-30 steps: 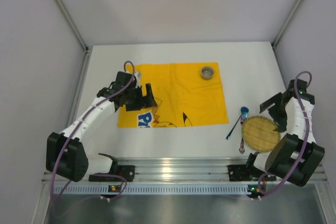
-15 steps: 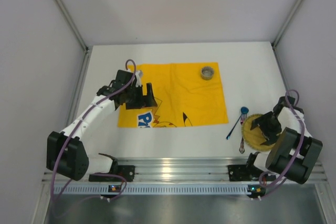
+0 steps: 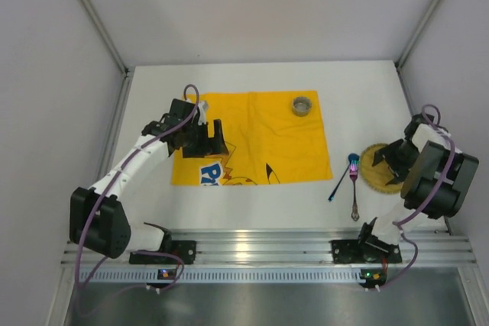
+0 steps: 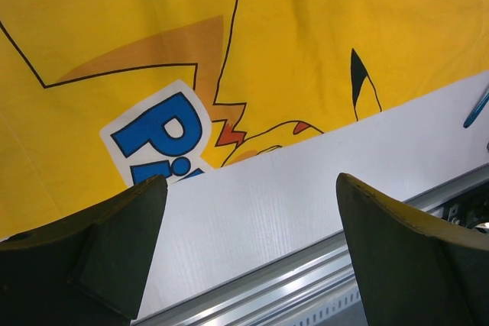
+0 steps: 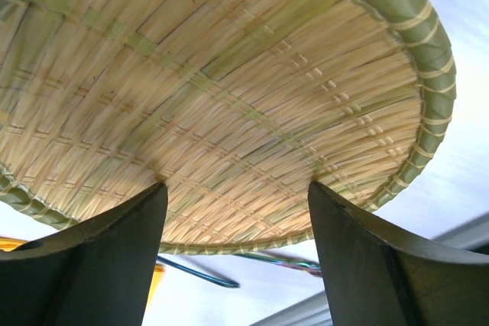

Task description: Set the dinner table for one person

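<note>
The white dinner table [image 3: 367, 97] carries a yellow cartoon-printed cloth [image 3: 260, 135] with a small metal cup [image 3: 302, 104] on its far right corner. A round woven bamboo plate [image 3: 373, 167] lies at the right, partly under my right gripper [image 3: 387, 159]. In the right wrist view the plate [image 5: 229, 74] fills the frame, and the gripper [image 5: 237, 185] is partly closed at its rim. An iridescent fork [image 3: 354, 188] and a blue-handled utensil [image 3: 338, 187] lie left of the plate. My left gripper [image 3: 212, 141] is open and empty over the cloth's near left part [image 4: 306, 36].
A silver aluminium rail [image 3: 252, 246] runs along the table's near edge and shows in the left wrist view [image 4: 306, 280]. Grey walls close in the left, right and far sides. Both utensils show past the plate's rim in the right wrist view [image 5: 199, 272].
My right arm swung down over the plate, then turned. The plate now lies farther from the near edge, and the whole fork is uncovered. The left arm has barely moved.
</note>
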Motion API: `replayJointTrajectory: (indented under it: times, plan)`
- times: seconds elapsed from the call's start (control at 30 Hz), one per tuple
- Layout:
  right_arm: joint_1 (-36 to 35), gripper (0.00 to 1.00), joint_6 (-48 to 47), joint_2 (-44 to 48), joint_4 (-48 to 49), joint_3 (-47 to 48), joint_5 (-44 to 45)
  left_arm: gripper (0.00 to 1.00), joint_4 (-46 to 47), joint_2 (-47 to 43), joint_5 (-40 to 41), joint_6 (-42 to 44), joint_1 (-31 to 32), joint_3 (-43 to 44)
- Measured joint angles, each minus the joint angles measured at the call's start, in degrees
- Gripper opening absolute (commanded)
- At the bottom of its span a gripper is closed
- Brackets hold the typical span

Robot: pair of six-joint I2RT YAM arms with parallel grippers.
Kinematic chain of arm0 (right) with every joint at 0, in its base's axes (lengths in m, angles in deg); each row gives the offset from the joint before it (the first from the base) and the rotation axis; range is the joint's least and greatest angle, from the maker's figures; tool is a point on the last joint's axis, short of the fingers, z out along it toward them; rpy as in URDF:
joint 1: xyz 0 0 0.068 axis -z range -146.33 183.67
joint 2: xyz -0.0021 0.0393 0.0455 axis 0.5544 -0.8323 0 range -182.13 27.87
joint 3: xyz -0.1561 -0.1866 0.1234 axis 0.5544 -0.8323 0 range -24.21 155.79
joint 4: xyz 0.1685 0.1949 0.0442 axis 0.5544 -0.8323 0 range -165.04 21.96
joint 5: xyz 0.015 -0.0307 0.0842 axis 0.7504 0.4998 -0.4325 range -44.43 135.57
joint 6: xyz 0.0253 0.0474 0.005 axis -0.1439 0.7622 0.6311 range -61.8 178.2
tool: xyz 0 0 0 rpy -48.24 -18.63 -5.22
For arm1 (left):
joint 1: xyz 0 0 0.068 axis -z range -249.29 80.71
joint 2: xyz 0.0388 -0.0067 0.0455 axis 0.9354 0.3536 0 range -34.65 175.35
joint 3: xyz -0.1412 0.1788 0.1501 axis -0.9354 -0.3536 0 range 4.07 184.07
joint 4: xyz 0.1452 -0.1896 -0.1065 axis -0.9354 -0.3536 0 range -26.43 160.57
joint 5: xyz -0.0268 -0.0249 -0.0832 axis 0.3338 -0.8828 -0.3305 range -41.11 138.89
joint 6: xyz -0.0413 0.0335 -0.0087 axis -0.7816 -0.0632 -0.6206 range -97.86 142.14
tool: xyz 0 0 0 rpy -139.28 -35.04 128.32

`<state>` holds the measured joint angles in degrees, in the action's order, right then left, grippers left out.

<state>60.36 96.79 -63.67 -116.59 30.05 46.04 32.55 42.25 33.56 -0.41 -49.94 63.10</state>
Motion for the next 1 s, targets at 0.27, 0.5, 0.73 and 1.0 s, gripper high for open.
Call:
replayJointTrajectory:
  times: [0.27,0.5,0.73,1.0]
  plan:
    - [-12.13,0.73,2.62,-16.55,4.76,21.22,0.11,0.97,-1.16,0.0,1.77,-0.92,0.02,1.84]
    - [-22.64,0.75,5.38,-28.2,7.02,38.53,-3.67,0.97,-1.9,-0.13,3.43,-3.28,0.15,1.84]
    - [-23.1,0.77,4.63,-27.34,6.58,42.99,-3.58,0.97,-2.71,-0.79,4.46,-4.66,0.22,1.84]
    - [-18.49,0.84,2.12,-14.97,7.72,37.86,-6.08,0.97,-2.12,0.63,4.22,-5.03,0.87,1.86]
